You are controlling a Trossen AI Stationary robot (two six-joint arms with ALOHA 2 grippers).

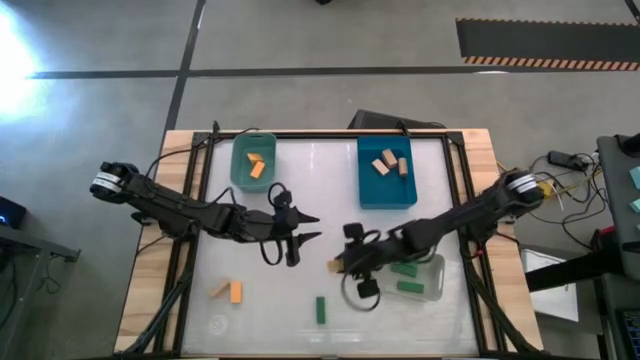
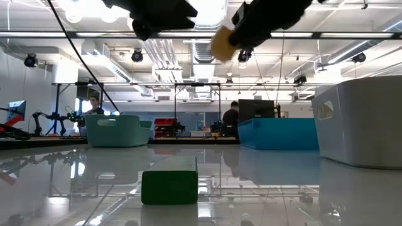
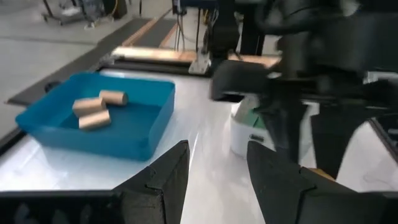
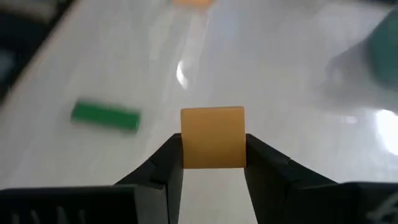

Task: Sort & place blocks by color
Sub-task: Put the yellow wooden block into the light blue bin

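Two grippers were in view above the white table (image 1: 300, 330). Right gripper (image 4: 212, 163): jaws closed on one orange block (image 4: 212, 137), pinched by its side faces and lifted clear of the surface near the table's middle, beside the clear bin (image 1: 428, 280). Step in hand, by judgement: the carry, after pickup, of an orange piece toward its colour's container. Teal bin (image 1: 238, 165) already held orange blocks, so the next move probably called for a handover to the open left gripper, and release by the left arm over that bin. Left gripper (image 1: 312, 227): fingers apart, holding nothing, hovering mid-table just beside the right one. Blue bin (image 1: 368, 190): tan blocks inside. Clear bin: green pieces inside. Loose on the table: one green block (image 1: 321, 309) at the near edge, and one tan block (image 1: 220, 289) touching or just beside another orange block (image 1: 236, 292) at near left.
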